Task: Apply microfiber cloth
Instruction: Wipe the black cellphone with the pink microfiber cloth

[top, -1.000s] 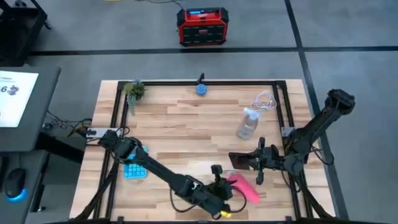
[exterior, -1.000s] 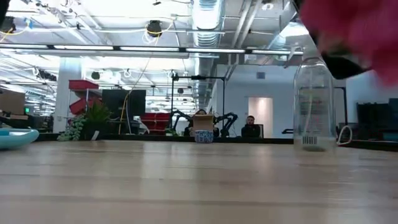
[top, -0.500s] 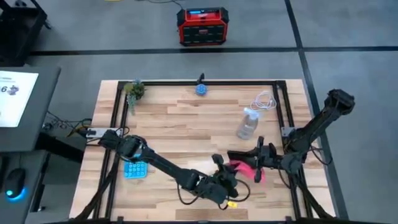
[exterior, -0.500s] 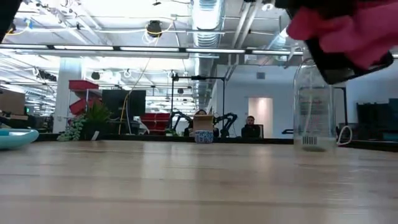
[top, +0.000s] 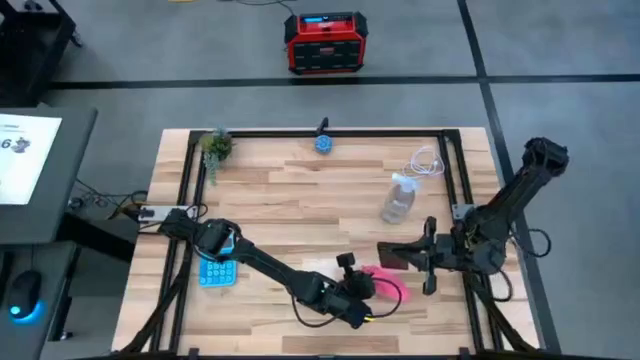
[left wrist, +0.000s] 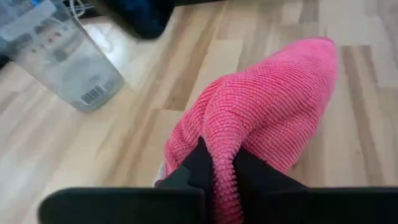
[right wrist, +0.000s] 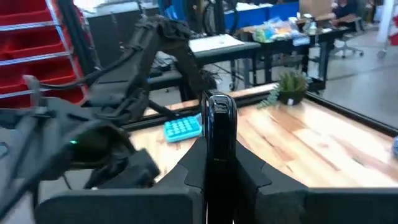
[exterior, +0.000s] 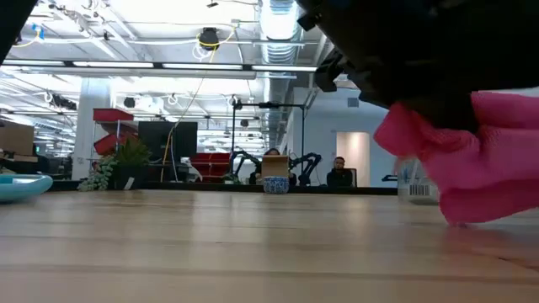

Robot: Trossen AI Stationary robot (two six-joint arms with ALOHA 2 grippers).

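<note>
Clearly soft and floppy, the cloth (left wrist: pixel 267 118) bunches where our left fingers (left wrist: pixel 202 165) pinch its fold; our right fingers (right wrist: pixel 186 171) clamp the phone (right wrist: pixel 219 140).

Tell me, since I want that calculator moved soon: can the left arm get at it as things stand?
Probably not right away. The left gripper is shut on the microfiber cloth, far out from the calculator, which lies in the open beside the arm's base. It would have to let go and fold back.

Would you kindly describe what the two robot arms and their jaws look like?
Both arms are dark, jointed and slim, with black cables looping beside them. The left gripper shows a small yellow spot near its tip. The right gripper has flat black fingers. No markings are readable.
</note>
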